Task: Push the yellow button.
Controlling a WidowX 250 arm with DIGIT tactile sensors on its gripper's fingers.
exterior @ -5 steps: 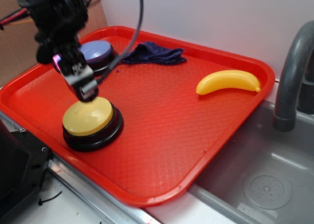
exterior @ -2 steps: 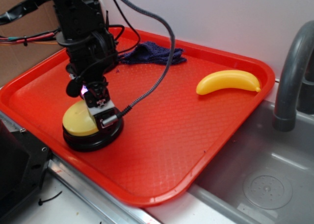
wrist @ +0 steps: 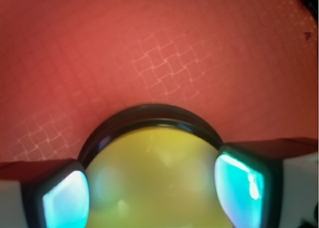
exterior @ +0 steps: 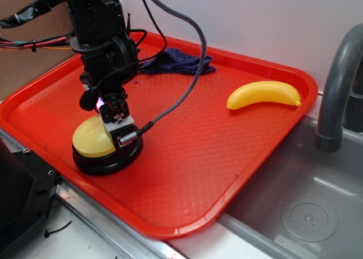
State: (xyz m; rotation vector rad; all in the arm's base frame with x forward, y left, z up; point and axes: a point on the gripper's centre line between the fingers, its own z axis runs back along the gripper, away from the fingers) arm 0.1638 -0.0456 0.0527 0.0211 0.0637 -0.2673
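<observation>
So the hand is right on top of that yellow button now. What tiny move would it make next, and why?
Probably a short lift straight up. The hand sits over the yellow button on the red tray, and in the wrist view the pale dome fills the space between the two fingertips. It has already come down to the button, so no further lowering seems needed. Whether the dome is already pushed in cannot be told.

a plain white wall [exterior: 255, 21] stood behind; a grey sink basin [exterior: 306, 202] with a grey faucet [exterior: 334, 89] lay right; brown cardboard [exterior: 22, 49] left.
</observation>
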